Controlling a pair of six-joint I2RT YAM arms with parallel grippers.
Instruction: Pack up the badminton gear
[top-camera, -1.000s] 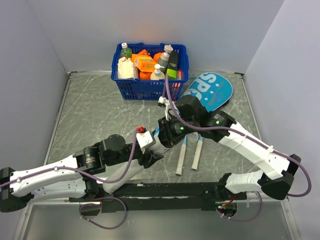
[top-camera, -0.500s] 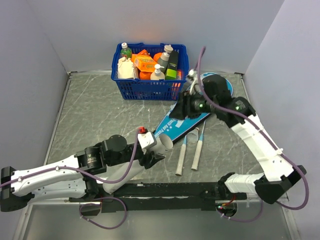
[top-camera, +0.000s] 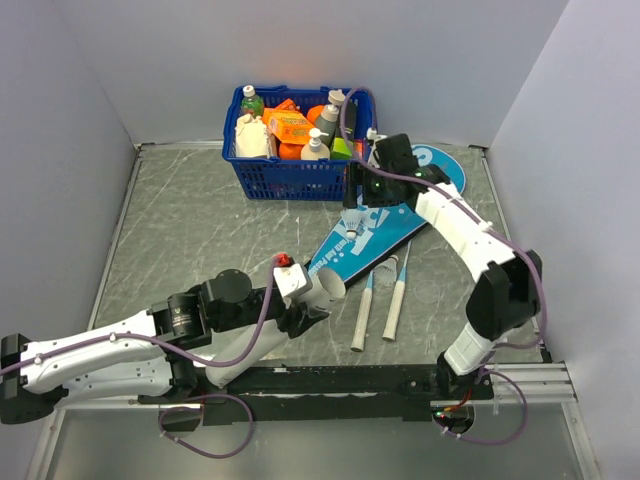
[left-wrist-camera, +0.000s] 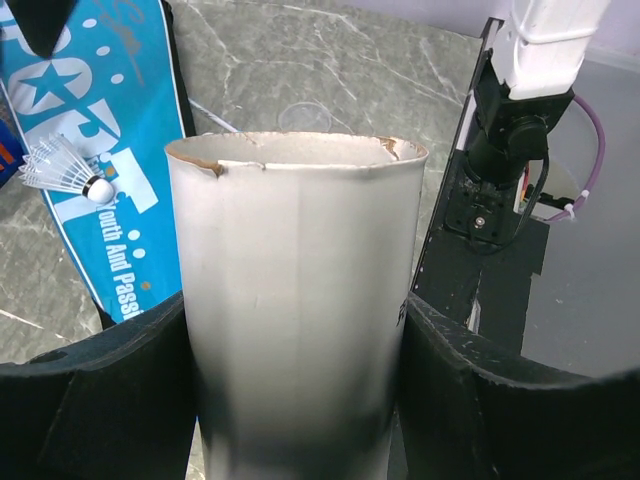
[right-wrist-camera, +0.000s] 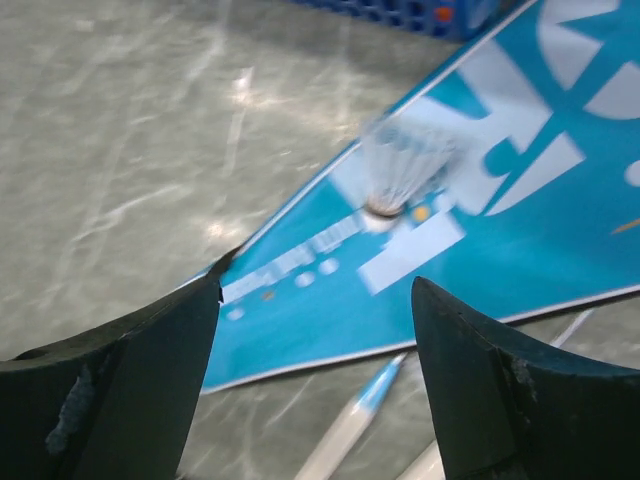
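Note:
My left gripper (left-wrist-camera: 295, 330) is shut on the long white tube (left-wrist-camera: 295, 290), whose open mouth points away from it. In the top view the tube (top-camera: 320, 290) is held well above the table near the narrow end of the teal "SPORT" case (top-camera: 385, 225). A white feather shuttlecock (right-wrist-camera: 400, 172) lies on the case (right-wrist-camera: 520, 200), and it also shows from the left wrist as the shuttlecock (left-wrist-camera: 62, 172). My right gripper (right-wrist-camera: 315, 330) hangs open and empty above the case, near the basket. Two rackets with white handles (top-camera: 362, 320) lie under the case's near edge, their heads hidden.
The blue plastic basket (top-camera: 300, 178) of bottles and orange packs stands at the back, close to my right gripper (top-camera: 365, 195). A clear round lid (top-camera: 432, 290) lies right of the racket handles. Grey walls close in the left, back and right sides.
My right gripper has left the tube's mouth, swung back over the case toward the basket, and opened. The left arm and tube have stayed still.

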